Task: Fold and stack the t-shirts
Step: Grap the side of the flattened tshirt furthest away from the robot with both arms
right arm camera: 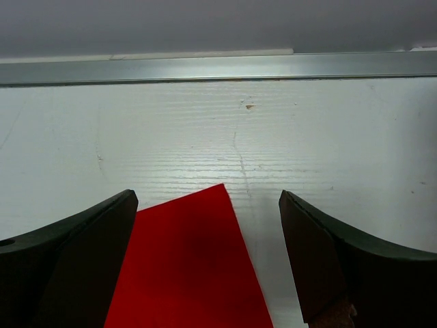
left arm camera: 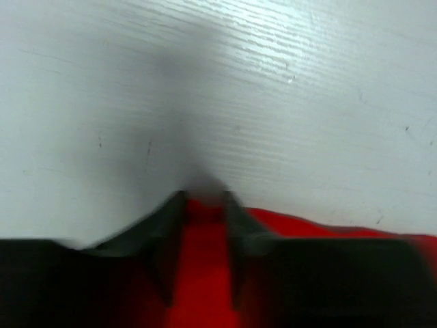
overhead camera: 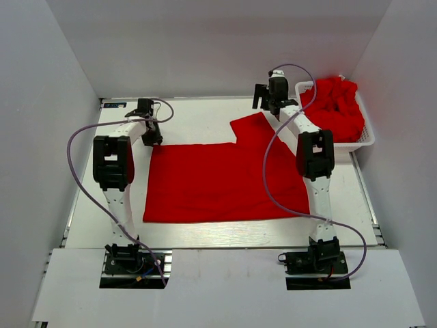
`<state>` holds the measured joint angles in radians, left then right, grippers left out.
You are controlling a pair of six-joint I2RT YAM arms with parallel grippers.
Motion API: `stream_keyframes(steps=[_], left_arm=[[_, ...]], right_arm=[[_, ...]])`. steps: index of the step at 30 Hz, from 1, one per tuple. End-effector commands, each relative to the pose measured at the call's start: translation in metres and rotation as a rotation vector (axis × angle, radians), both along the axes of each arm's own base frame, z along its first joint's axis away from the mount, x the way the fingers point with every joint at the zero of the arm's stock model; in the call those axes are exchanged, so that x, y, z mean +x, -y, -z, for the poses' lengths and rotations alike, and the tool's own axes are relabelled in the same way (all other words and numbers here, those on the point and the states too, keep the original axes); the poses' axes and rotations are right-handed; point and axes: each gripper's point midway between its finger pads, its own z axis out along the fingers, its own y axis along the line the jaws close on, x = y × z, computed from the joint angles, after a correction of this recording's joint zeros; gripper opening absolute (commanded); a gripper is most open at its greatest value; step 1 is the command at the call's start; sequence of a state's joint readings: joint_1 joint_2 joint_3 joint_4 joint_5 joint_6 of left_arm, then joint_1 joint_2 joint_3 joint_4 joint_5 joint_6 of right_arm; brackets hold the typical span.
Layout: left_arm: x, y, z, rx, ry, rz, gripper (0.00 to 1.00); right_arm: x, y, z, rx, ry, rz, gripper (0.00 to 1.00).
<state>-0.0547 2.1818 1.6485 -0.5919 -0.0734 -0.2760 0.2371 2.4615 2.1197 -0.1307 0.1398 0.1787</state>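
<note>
One red t-shirt (overhead camera: 218, 181) lies spread flat on the white table, with a sleeve (overhead camera: 256, 130) sticking out at its far right. My left gripper (overhead camera: 151, 137) is down at the shirt's far left corner. In the blurred left wrist view its jaws (left arm camera: 205, 201) stand narrow, with red cloth (left arm camera: 201, 273) filling the gap between them. My right gripper (overhead camera: 270, 102) hovers over the sleeve's far tip. It is wide open (right arm camera: 206, 198), and the sleeve corner (right arm camera: 191, 266) lies flat between the fingers, touching neither. More red t-shirts (overhead camera: 334, 106) are heaped in the basket.
A white slatted basket (overhead camera: 365, 140) stands at the far right corner against the right wall. Grey walls enclose the table on the left, back and right. A metal rail (right arm camera: 205, 68) runs along the table's far edge, just beyond the right gripper.
</note>
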Motion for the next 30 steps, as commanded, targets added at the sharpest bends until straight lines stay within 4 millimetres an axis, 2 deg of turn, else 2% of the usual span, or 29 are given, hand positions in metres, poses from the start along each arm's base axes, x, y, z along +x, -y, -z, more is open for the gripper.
stream_keyframes(steps=[1,3,5,9,10,11,14,17,19,21,25,26,30], left_arm=[[-0.018,0.010,0.015,-0.043,-0.041,0.044,0.27],[-0.023,0.013,0.022,-0.055,-0.053,0.081,0.15],[-0.022,0.017,0.016,-0.074,-0.026,0.092,0.00],[-0.022,0.018,0.021,-0.079,-0.020,0.104,0.00],[-0.021,0.018,0.016,-0.079,-0.011,0.105,0.00],[-0.021,0.021,0.019,-0.089,-0.002,0.111,0.00],[-0.018,0.024,0.007,-0.103,0.044,0.131,0.00],[-0.018,0.024,0.004,-0.103,0.058,0.132,0.00],[-0.017,0.024,-0.001,-0.103,0.069,0.133,0.00],[-0.017,0.024,-0.001,-0.103,0.069,0.133,0.00],[-0.011,0.026,-0.002,-0.111,0.076,0.138,0.00],[-0.013,0.026,0.003,-0.111,0.064,0.137,0.00],[-0.013,0.026,0.003,-0.111,0.064,0.137,0.00]], right_arm=[[0.021,0.003,-0.016,0.007,0.094,0.014,0.90],[0.022,-0.001,-0.007,0.019,0.085,0.004,0.90],[0.024,-0.004,0.001,0.026,0.076,-0.001,0.90],[0.030,-0.007,0.011,0.029,0.081,-0.013,0.90],[0.030,-0.007,0.021,0.030,0.069,-0.008,0.90],[0.032,-0.008,0.019,0.036,0.074,-0.008,0.89],[0.033,-0.007,0.029,0.056,0.063,0.004,0.86],[0.031,-0.011,0.041,0.063,0.041,-0.006,0.77],[0.030,-0.011,0.039,0.061,0.040,-0.002,0.60],[0.027,-0.011,0.038,0.070,0.033,-0.009,0.53],[0.015,-0.017,0.045,0.059,-0.017,-0.034,0.53],[0.010,-0.015,0.050,0.059,-0.044,-0.028,0.53],[0.002,-0.007,0.050,0.057,-0.072,-0.009,0.53]])
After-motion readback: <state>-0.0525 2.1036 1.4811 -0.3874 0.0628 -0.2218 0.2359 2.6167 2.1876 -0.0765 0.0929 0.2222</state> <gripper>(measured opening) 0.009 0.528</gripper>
